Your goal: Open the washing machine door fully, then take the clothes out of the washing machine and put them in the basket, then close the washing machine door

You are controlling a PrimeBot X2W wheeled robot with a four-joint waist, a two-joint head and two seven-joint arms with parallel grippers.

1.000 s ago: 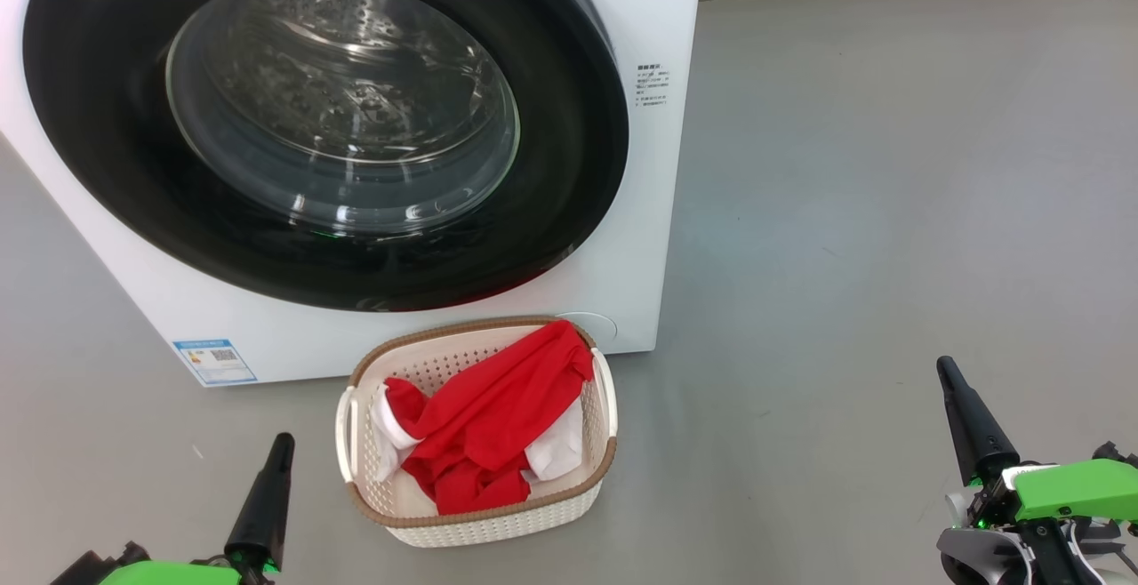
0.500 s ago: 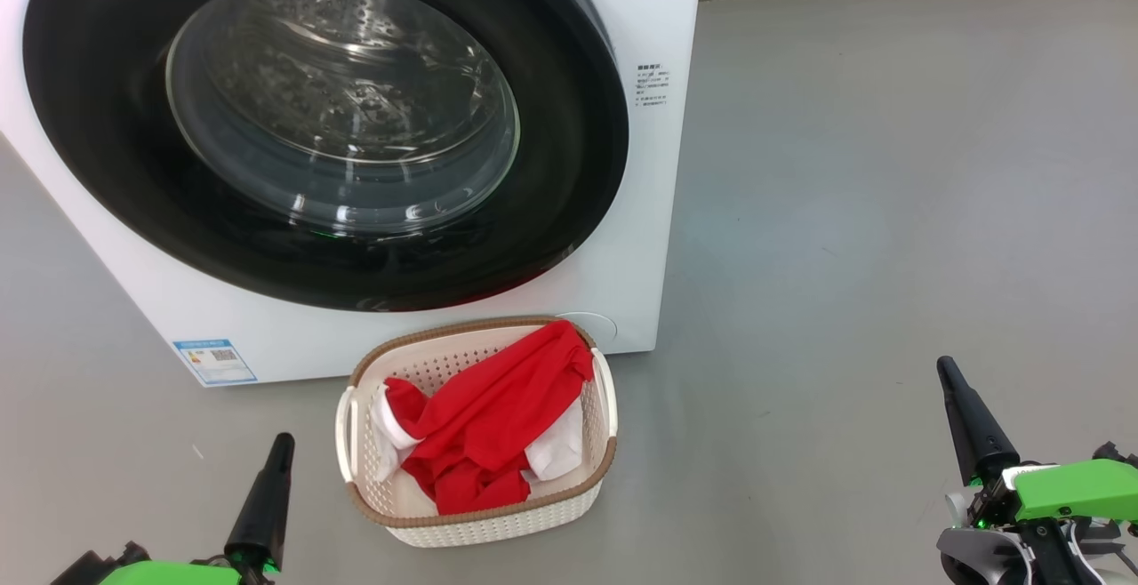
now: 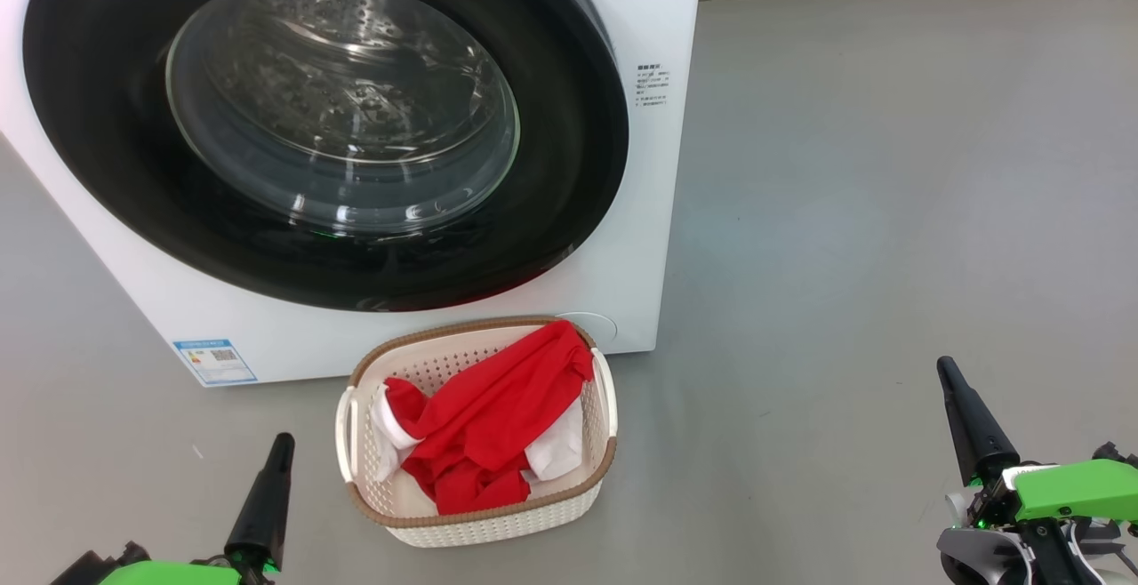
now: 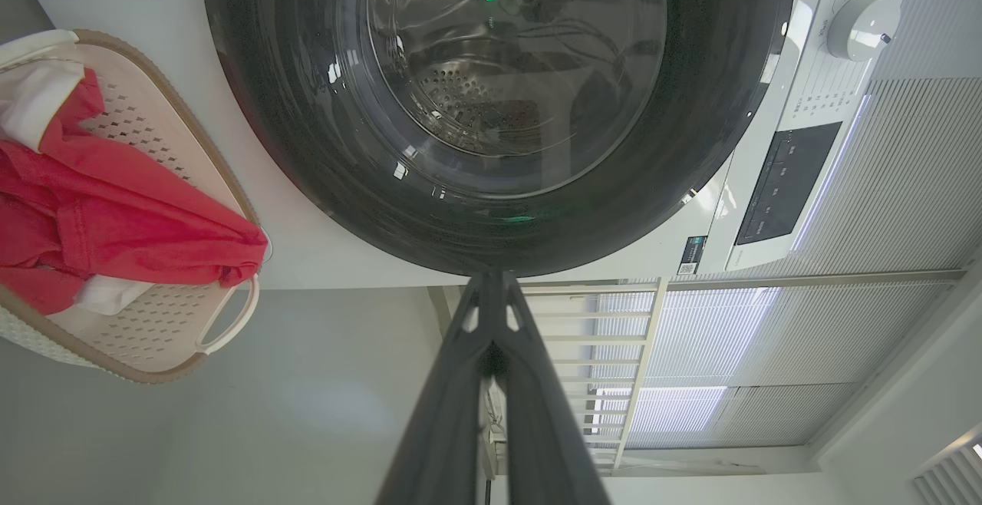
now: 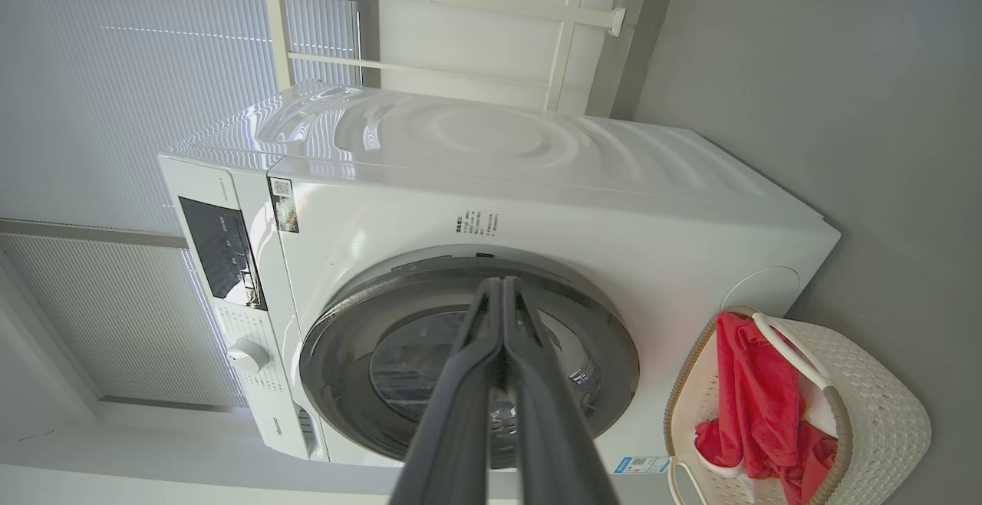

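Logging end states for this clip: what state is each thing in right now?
washing machine door: closed flush on the washing machine
clothes: heaped inside the basket
basket: upright on the floor
left gripper: shut, empty
right gripper: shut, empty

No visible change anywhere.

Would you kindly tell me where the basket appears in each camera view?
Head view: the basket sits lower centre, just before the washing machine door.
Left wrist view: the basket is far left, cut by the edge.
Right wrist view: the basket is in the bottom right corner.
Shared landmark: the black-rimmed door, next to it in all three.
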